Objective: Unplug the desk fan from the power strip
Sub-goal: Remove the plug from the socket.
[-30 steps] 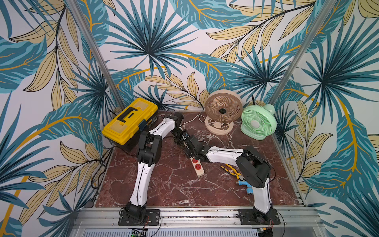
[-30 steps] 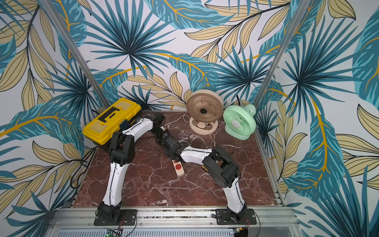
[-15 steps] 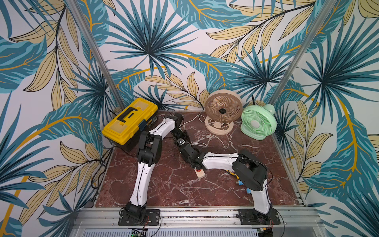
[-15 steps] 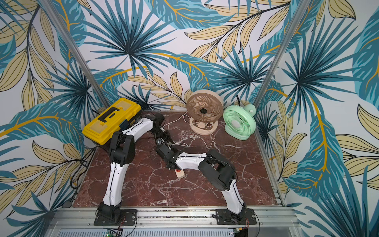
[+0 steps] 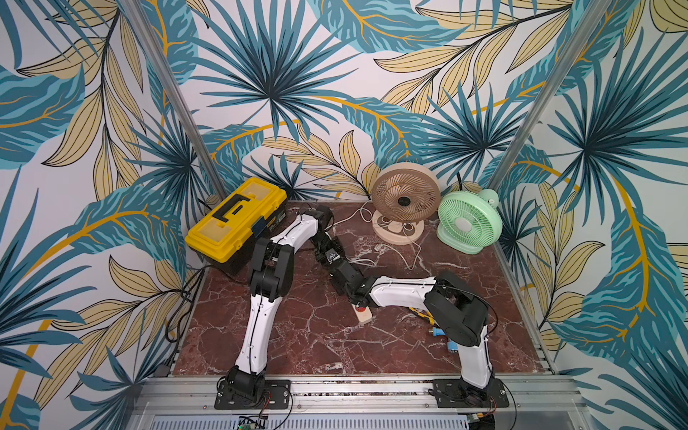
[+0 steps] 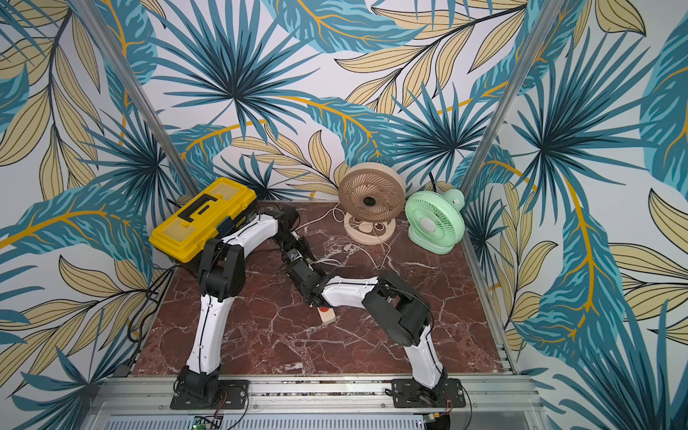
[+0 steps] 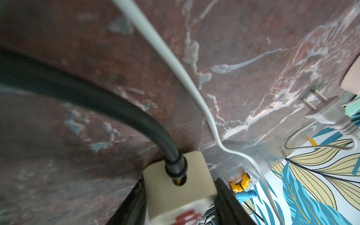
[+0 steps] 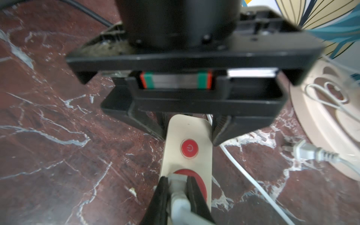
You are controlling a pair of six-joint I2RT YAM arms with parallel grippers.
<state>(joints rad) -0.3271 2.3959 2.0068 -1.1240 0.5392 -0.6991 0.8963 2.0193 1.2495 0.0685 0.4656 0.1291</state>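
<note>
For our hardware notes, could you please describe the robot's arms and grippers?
Both the left arm and right arm have glossy white link shells, bulky black joints, thin black cables and black base plates. The left gripper is black and angular, with green and red bands on its silver rail; the right gripper has black fingers.

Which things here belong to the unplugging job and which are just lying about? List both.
Job: power strip; gripped white plug; left gripper; right gripper; beige fan or green fan, cord untraceable.
Lying about: yellow toolbox; loose plug.
</note>
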